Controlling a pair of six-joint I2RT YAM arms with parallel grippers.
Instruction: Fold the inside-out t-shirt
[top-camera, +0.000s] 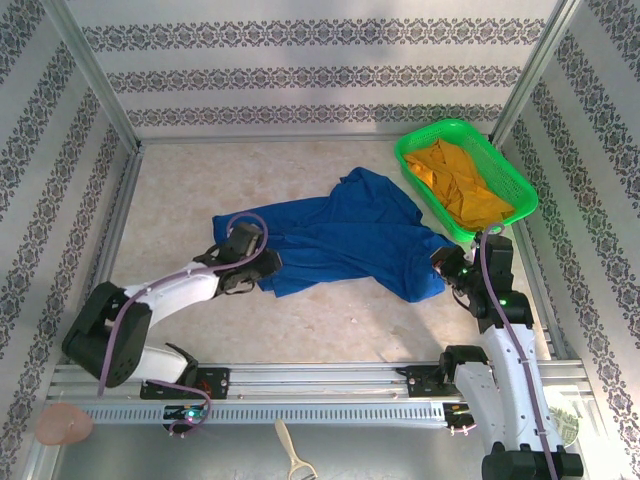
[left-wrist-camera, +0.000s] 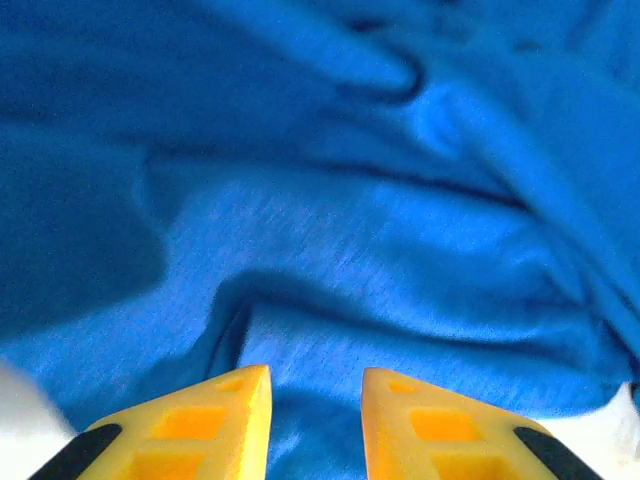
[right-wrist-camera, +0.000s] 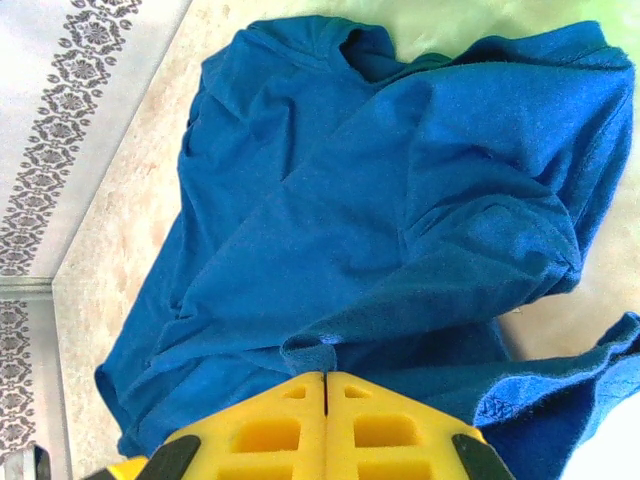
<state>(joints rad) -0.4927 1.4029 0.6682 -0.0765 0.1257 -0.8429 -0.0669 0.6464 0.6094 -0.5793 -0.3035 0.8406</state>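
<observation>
The inside-out t-shirt (top-camera: 350, 235) lies crumpled and spread across the middle of the table, royal blue and wrinkled. My left gripper (top-camera: 262, 265) sits low at its left edge. In the left wrist view its yellow fingers (left-wrist-camera: 315, 385) stand apart over rumpled blue cloth (left-wrist-camera: 400, 250), gripping nothing. My right gripper (top-camera: 443, 262) is at the shirt's right edge. In the right wrist view its jaws (right-wrist-camera: 325, 377) are shut, pinching a small fold of the shirt's hem (right-wrist-camera: 320, 352), with the rest of the shirt (right-wrist-camera: 380, 200) stretched away from it.
A green basket (top-camera: 402, 152) holding an orange-yellow garment (top-camera: 465, 185) stands at the back right, close to the shirt's far corner. Patterned walls enclose the table. A metal rail (top-camera: 320, 385) runs along the near edge, with a brush (top-camera: 295, 458) below it.
</observation>
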